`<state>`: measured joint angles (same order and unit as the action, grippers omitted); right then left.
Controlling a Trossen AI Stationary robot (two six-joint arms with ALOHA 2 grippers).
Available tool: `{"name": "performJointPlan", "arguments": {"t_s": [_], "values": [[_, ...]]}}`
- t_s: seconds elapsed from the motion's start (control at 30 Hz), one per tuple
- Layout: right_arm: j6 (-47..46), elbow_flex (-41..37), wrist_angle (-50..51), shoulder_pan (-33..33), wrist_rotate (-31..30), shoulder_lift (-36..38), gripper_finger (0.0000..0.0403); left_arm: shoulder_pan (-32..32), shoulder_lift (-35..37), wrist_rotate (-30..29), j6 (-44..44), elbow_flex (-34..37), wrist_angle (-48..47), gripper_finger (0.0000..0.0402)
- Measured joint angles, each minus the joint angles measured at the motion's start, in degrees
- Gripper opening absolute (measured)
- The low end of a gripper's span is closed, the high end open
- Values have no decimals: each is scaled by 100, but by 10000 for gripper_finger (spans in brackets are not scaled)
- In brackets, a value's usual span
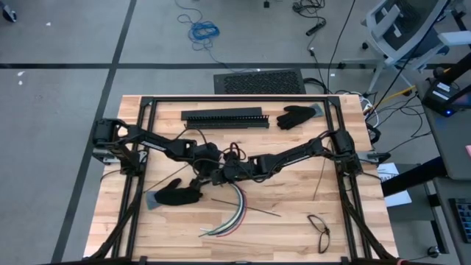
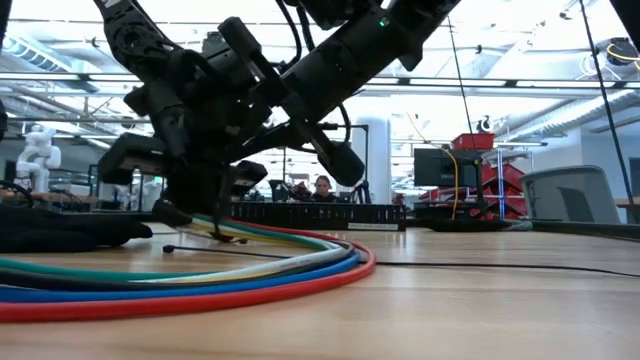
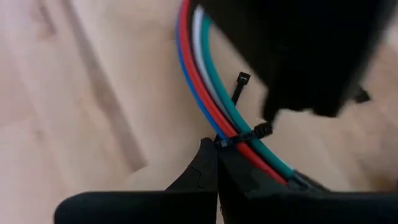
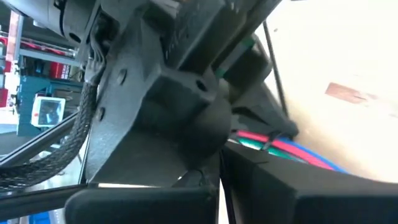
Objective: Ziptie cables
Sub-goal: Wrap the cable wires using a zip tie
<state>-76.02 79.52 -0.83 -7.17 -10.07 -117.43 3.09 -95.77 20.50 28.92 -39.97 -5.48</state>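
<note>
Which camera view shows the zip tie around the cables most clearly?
The left wrist view: the zip tie crosses the cables right before the shut left gripper. The high and low views hide it behind the arms; the right wrist view shows mostly arm and gripper, with a small strip of the cables.

The bundle of thin flexible cables [image 2: 200, 275] shows red, blue, green, white and a dark strand, running side by side as parallel stripes. In the left wrist view the same colours appear: red, blue, white and teal-green. The thin plastic zip tie [image 3: 239, 137] across them is black. The wooden plank table [image 1: 287, 221] is pale tan with lengthwise board seams. Both six-joint arms are dark grey to black. The slotted bar [image 1: 224, 118] at 12 o'clock is black.
</note>
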Motion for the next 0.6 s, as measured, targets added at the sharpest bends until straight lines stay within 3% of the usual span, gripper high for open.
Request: {"name": "performJointPlan", "arguments": {"t_s": [0.3, 0.6], "values": [[4, 7, 102, 3, -42, 0, 0, 10, -4, 141, -594, 2, 51, 0], [23, -5, 69, -43, -176, 83, 0, 5, -83, -189, -284, 20, 299, 0]]}}
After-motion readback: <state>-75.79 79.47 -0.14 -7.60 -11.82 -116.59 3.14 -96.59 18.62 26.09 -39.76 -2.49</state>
